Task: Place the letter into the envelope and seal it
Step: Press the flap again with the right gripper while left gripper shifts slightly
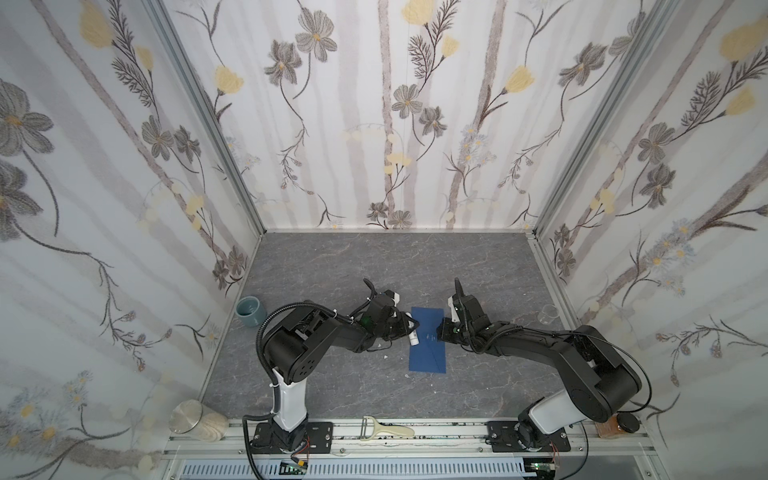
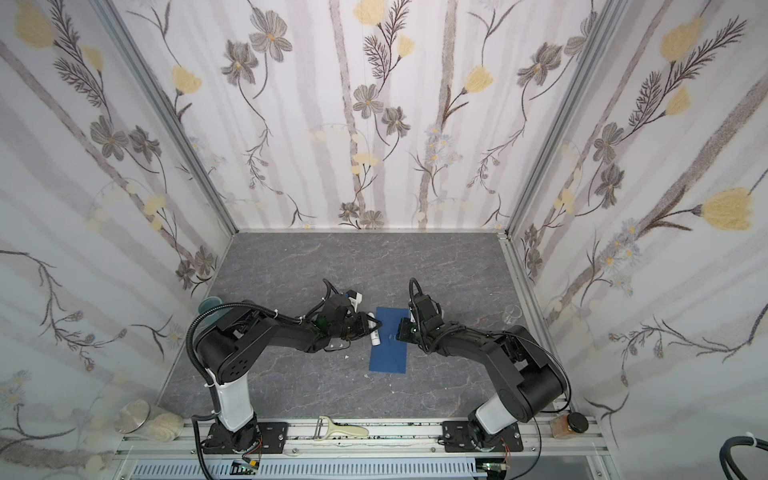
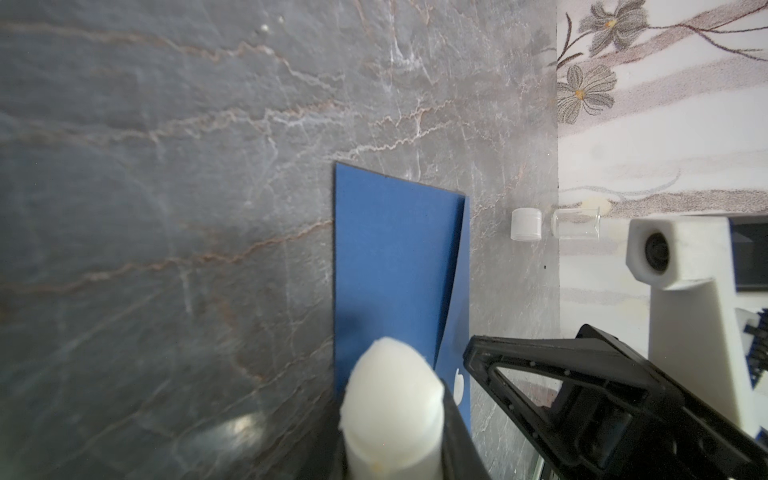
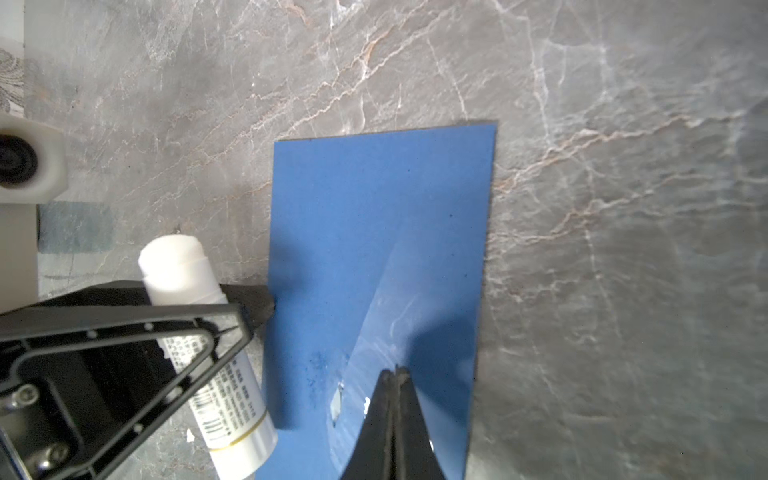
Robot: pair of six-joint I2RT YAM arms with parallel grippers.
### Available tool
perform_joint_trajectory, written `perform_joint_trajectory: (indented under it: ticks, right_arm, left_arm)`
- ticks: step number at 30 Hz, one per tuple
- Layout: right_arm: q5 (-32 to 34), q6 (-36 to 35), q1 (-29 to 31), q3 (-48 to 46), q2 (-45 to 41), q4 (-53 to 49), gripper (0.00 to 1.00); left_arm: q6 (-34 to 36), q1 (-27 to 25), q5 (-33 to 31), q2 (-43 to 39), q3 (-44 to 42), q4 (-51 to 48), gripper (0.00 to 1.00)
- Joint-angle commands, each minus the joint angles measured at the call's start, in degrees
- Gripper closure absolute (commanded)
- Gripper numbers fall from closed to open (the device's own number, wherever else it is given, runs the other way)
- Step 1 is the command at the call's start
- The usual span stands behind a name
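The dark blue envelope (image 1: 428,357) (image 2: 388,357) lies flat at the table's middle between both arms. Its pointed flap is folded down over the body, with a shiny streak along it and a small pale mark (image 4: 336,401) near the tip. My right gripper (image 4: 395,370) (image 1: 441,332) is shut, and its tips rest on the flap. My left gripper (image 3: 390,449) (image 1: 409,328) is shut on a white glue stick (image 3: 390,407) (image 4: 199,332) at the envelope's left edge, the bare glue end pointing away from me. The letter is hidden.
A white cap (image 3: 526,224) and a clear glass beaker (image 1: 549,313) stand by the right wall. A grey-blue cup (image 1: 250,311) stands at the left wall. On the front rail lie a peeler (image 1: 384,430), a glass jar (image 1: 195,419) and a black-lidded jar (image 1: 623,424).
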Motion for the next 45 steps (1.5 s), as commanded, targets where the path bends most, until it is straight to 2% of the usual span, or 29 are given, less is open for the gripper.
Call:
perform_joint_trajectory:
  ticks: [1,8,14,23,31,45]
  right_arm:
    - [-0.1,-1.5,-0.4,0.9,1.8,0.0,1.0]
    - [-2.8,-1.0,0.1,4.4,8.3,2.9,1.0]
    - [-2.7,-1.2,0.0,5.2,8.5,2.7,1.0]
    - [-0.1,-1.9,-0.4,3.7,-1.4,-2.3,1.0]
    - [0.1,0.4,0.5,-2.1,-7.7,-2.9,1.0]
    - [1.6,2.9,5.0,-2.8,-8.7,-1.6,1.0]
  left_arm:
    - [0.4,0.1,-2.1,0.7,-0.6,-8.9,1.0]
    - [0.1,0.1,-2.2,0.6,-0.6,-8.8,1.0]
    - [-0.1,0.5,-2.7,1.1,-0.3,-8.8,1.0]
    - [-0.4,0.7,-2.4,0.1,1.4,-8.8,1.0]
    - [-0.5,0.7,-1.8,-2.1,2.4,-8.8,1.0]
    - [-0.5,0.7,-1.2,-4.3,5.2,-8.4,1.0]
